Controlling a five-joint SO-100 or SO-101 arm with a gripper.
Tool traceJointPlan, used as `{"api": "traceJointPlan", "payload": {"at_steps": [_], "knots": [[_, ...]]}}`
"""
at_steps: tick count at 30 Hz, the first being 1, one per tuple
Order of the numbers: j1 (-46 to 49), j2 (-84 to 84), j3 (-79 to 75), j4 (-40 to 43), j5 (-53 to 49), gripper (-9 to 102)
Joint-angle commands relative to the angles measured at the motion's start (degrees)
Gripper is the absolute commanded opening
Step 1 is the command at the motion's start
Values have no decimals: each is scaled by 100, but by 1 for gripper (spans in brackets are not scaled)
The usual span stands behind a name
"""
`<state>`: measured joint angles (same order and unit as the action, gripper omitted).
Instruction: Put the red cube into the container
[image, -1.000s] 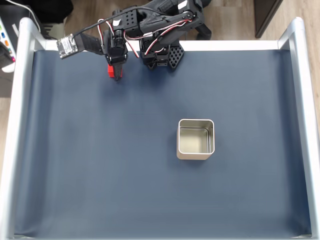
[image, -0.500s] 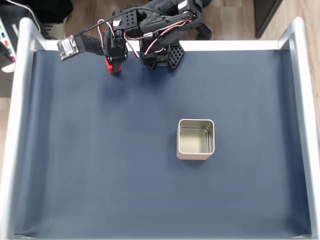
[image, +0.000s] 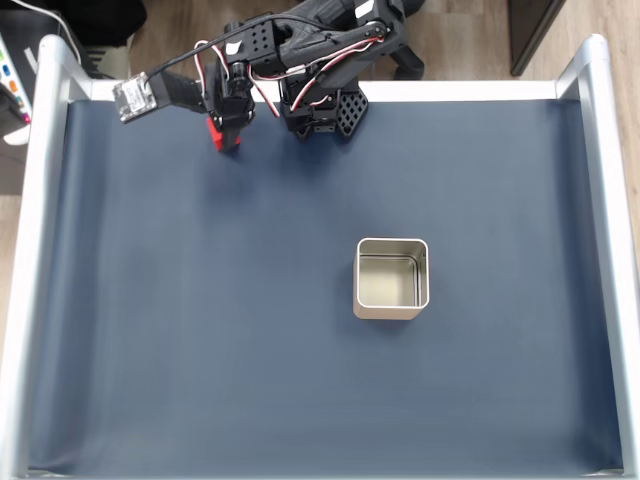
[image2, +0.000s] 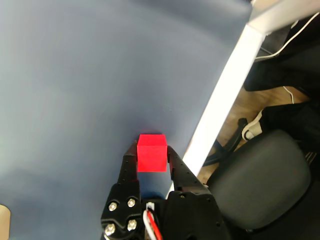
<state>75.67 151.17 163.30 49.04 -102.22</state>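
in the fixed view, a dark blue mat (image: 250, 330) covers a table framed by pale metal rails (image: 40, 200) on the left, right and top sides. wooden floor shows beyond the top rail. the black arm (image: 310, 45) with red and white wires sits at the top edge, its base (image: 325, 110) on the mat just below the rail. the arm reaches toward the left of this view, and a small silvery camera module (image: 133, 96) sticks out at its far end over the left part of the mat. the gripper (image: 226, 140) points down at the mat near the top rail, and the red cube (image: 220, 133) shows as a small red patch between its fingers, partly covered by the black gripper body. the container (image: 391, 278) stands alone in the middle of the mat, well apart from the arm and cube, open side up, with nothing between the two. it is a square silvery tin with rounded corners and a pale shiny inside that looks empty.

in the wrist view, the gripper (image2: 151, 159) enters from the bottom edge, its two black fingers (image2: 128, 167) closed on the red cube (image2: 151, 152), one on each side. the cube is bright red and matte, with its top and front faces plain. the blue mat (image2: 90, 75) lies behind it; whether the cube touches the mat cannot be told. just to the right runs the pale rail (image2: 225, 85), and beyond it are wooden floor, cables and a black office chair (image2: 265, 185).
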Motion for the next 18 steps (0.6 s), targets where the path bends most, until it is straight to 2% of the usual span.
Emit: {"api": "traceJointPlan", "payload": {"at_steps": [1,8,18], "knots": [[-580,18,-571,53,431,0],[-2619,-88,-1872,703,1397,0],[-5563,-677,-3806,1617,1898,0]]}}
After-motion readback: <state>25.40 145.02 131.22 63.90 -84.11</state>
